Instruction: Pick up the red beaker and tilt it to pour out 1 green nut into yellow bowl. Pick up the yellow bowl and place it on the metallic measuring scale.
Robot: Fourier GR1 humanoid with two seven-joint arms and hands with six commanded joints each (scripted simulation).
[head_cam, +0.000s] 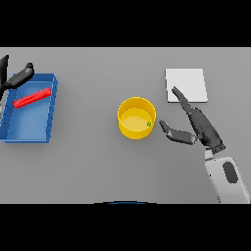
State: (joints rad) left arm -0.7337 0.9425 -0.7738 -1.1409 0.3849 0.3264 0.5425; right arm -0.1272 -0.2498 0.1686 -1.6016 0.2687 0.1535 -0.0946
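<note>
A yellow bowl (pixel 137 117) stands at the middle of the grey table, with one small green nut (pixel 149 124) inside near its right wall. My right hand (pixel 198 124) is open just right of the bowl, thumb toward it, fingers straight and apart from it. Behind that hand lies the flat pale measuring scale (pixel 186 84). The red beaker (pixel 32 97) lies on its side in a blue tray (pixel 29 130) at the far left. My left hand (pixel 15 77) hovers open over the tray's back left corner, holding nothing.
The blue tray takes up the left edge of the table. My right forearm (pixel 226 176) comes in from the lower right.
</note>
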